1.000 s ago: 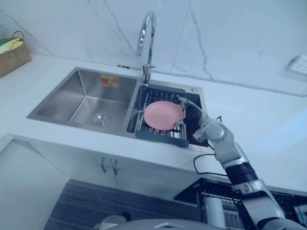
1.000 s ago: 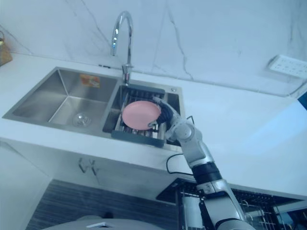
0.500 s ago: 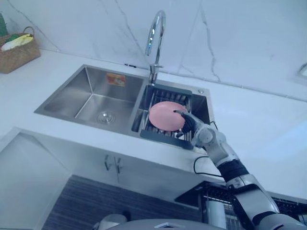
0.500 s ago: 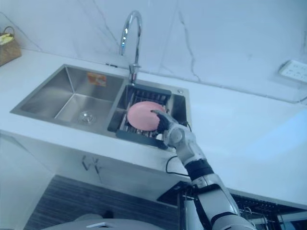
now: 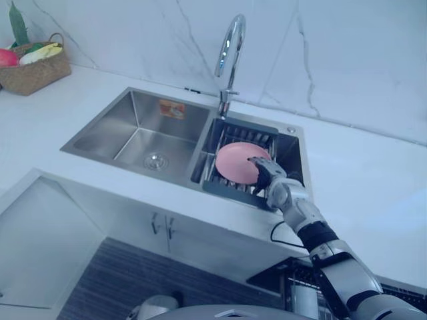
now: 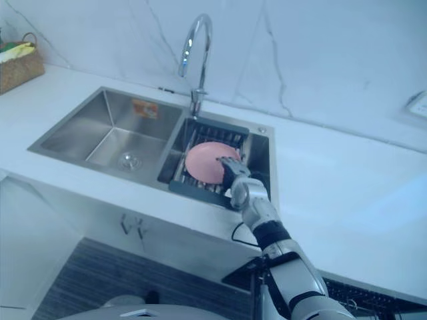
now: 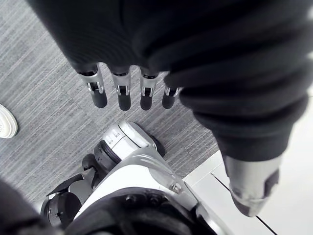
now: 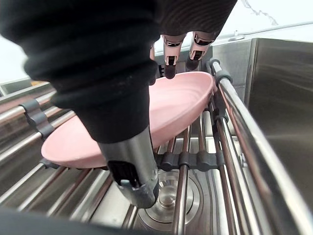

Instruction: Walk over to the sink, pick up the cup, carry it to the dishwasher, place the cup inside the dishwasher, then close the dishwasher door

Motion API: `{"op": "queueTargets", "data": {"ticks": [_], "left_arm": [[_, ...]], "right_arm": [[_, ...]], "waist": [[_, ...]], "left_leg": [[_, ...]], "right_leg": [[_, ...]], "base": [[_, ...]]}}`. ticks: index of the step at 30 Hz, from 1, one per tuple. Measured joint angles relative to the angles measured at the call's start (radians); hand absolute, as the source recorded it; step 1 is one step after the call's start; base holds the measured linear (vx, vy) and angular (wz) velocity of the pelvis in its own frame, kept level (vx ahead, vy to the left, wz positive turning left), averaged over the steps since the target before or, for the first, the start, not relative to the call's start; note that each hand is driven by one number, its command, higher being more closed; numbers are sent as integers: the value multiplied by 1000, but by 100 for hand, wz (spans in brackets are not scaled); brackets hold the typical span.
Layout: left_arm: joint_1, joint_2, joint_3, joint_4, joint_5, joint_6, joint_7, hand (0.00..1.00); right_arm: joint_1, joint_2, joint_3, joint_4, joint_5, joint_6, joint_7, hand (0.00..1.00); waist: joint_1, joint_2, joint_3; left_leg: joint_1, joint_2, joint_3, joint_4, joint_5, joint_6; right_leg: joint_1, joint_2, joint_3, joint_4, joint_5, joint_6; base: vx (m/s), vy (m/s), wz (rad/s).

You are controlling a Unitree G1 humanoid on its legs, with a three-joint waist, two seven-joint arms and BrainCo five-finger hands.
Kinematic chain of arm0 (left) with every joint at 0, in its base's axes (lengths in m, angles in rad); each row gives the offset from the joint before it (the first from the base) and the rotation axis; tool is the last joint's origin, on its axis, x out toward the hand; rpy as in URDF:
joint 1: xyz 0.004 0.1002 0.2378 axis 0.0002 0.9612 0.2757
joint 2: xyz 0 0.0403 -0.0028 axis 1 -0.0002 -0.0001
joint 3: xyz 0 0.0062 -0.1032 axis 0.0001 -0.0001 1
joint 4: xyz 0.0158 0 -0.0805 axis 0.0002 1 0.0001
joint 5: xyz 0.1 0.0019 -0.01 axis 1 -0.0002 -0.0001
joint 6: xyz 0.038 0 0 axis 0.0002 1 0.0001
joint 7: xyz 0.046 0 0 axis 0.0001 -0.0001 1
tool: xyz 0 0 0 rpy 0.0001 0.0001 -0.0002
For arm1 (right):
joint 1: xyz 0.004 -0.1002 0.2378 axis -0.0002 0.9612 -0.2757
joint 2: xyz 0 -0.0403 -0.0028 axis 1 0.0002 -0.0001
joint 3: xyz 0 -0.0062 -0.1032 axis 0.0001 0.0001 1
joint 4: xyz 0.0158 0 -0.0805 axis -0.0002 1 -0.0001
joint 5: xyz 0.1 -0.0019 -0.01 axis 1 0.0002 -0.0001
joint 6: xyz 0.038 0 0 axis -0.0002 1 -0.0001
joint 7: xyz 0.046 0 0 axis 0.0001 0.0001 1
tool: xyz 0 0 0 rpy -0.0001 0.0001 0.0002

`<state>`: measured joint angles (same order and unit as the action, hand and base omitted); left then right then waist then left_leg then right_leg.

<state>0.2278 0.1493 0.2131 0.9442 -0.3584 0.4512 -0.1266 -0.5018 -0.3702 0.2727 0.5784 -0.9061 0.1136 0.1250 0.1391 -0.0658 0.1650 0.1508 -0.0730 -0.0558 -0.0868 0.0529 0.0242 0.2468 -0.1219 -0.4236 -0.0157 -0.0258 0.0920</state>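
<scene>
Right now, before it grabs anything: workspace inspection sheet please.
surface: white counter with a steel double sink set in.
job's things: pink plate lying on the rack in the right basin.
clutter: wicker basket of produce, counter's far left.
hands: right hand open, fingers over the plate; left hand open, above the floor.
cables: a black one on the counter by the sink's front right corner.
surroundings: faucet behind the sink, marble wall, cabinet doors below.

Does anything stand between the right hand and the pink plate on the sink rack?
Nothing visible does. The right hand is at the pink plate, its fingers reaching over the plate's rim. The plate lies tilted on the rack in the sink.
</scene>
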Motion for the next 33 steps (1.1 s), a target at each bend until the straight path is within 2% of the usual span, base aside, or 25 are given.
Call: {"op": "queueTargets", "data": {"ticks": [7, 11, 15, 18, 22, 23, 28, 33], "left_arm": [[-10, 8, -1, 0, 33, 1, -11, 0], [-12, 9, -6, 0, 59, 1, -14, 0], [-18, 13, -19, 1, 73, 0, -21, 0], [-18, 15, -20, 5, 95, -1, -31, 0], [-18, 24, -31, 9, 108, -2, -35, 0], [-18, 30, -41, 9, 108, -2, -35, 0], [-20, 37, -58, 9, 130, -4, -40, 0], [-25, 39, -71, 11, 146, -4, -40, 0]], "right_arm": [[-3, 0, 3, 42, -45, -4, -9, 0], [-24, -4, 33, 89, -45, -24, -67, 0], [-24, 1, 39, 113, -45, -40, -164, 0], [-24, 2, 39, 128, -45, -45, -200, 0], [-24, 2, 39, 153, -45, -44, -202, 0], [-24, 2, 39, 156, -58, -43, -202, 100], [-25, 1, 39, 174, -85, -25, -201, 100], [-47, 4, 39, 232, -84, -16, -198, 100]], "waist": [[16, -2, 0], [14, -3, 1], [25, -3, 2], [25, -4, 2], [26, -12, 0], [26, -15, 0], [32, -28, -8], [35, -25, -7]], "left_leg": [[1, -9, -3, 0, 5, 8], [6, -15, -26, 0, 9, 11], [9, -15, -33, -1, 5, 5], [9, -16, -28, -1, 3, 8], [9, -20, -27, -1, 0, 13], [9, -22, -27, -1, -1, 13], [9, -28, -33, -1, -2, 13], [14, -28, -36, -1, -2, 12]], "right_leg": [[0, -9, -5, 6, -4, 6], [16, -11, -27, 8, -10, 7], [20, -11, -31, 10, -20, 1], [21, -13, -32, 11, -21, 0], [26, -18, -41, 10, -24, 5], [28, -19, -45, 10, -25, 6], [31, -20, -53, 12, -26, 8], [32, -21, -54, 23, -35, 3]], "base": [[24, 15, 3], [5, -2, 16], [-29, 6, 8], [-11, 5, 0], [12, 24, 7], [39, 21, 6], [35, 8, 5], [5, 0, 1]]}}
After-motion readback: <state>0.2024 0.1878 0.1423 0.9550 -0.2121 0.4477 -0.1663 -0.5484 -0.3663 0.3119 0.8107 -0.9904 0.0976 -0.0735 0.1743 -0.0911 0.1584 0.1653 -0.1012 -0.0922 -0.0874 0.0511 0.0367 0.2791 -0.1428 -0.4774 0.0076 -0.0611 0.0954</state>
